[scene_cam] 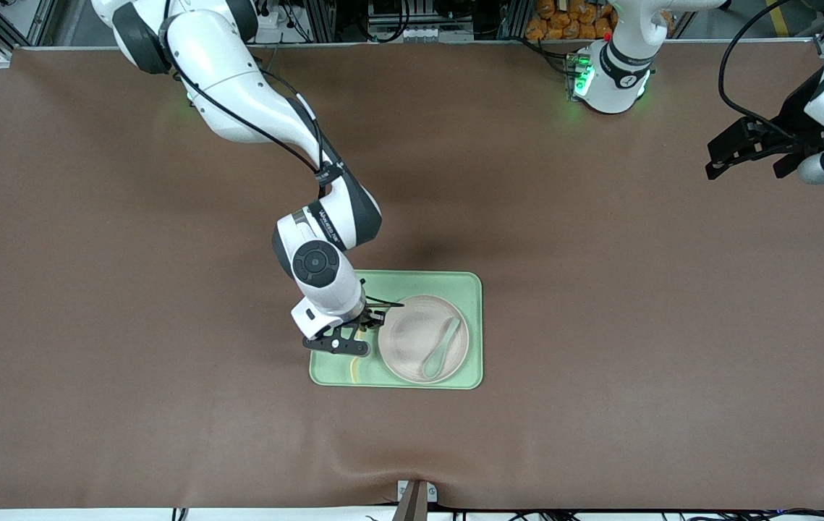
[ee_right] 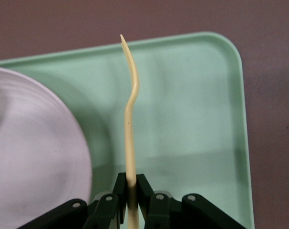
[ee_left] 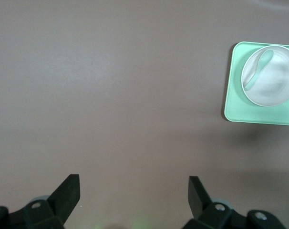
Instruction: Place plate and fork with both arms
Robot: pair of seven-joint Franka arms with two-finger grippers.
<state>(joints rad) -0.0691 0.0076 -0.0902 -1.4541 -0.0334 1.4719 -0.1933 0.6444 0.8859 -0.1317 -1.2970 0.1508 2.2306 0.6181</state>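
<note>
My right gripper [scene_cam: 356,339] is shut on the handle of the pale-yellow fork [scene_cam: 354,371], low over the green tray [scene_cam: 469,286] beside the plate [scene_cam: 422,339], toward the right arm's end. In the right wrist view the gripper [ee_right: 131,183] pinches the fork [ee_right: 129,109] edge-on over the bare tray [ee_right: 197,119], with the plate [ee_right: 30,157] alongside. I cannot tell whether the fork touches the tray. The beige-pink plate lies in the tray. My left gripper [scene_cam: 744,163] is open and empty, up over the table at the left arm's end; its open jaws [ee_left: 132,183] show over bare table.
A grey-green spoon [scene_cam: 440,347] lies in the plate. The left wrist view shows the tray [ee_left: 232,95], the plate [ee_left: 273,81] and the spoon [ee_left: 255,72] from afar. The brown mat [scene_cam: 600,289] covers the table around the tray.
</note>
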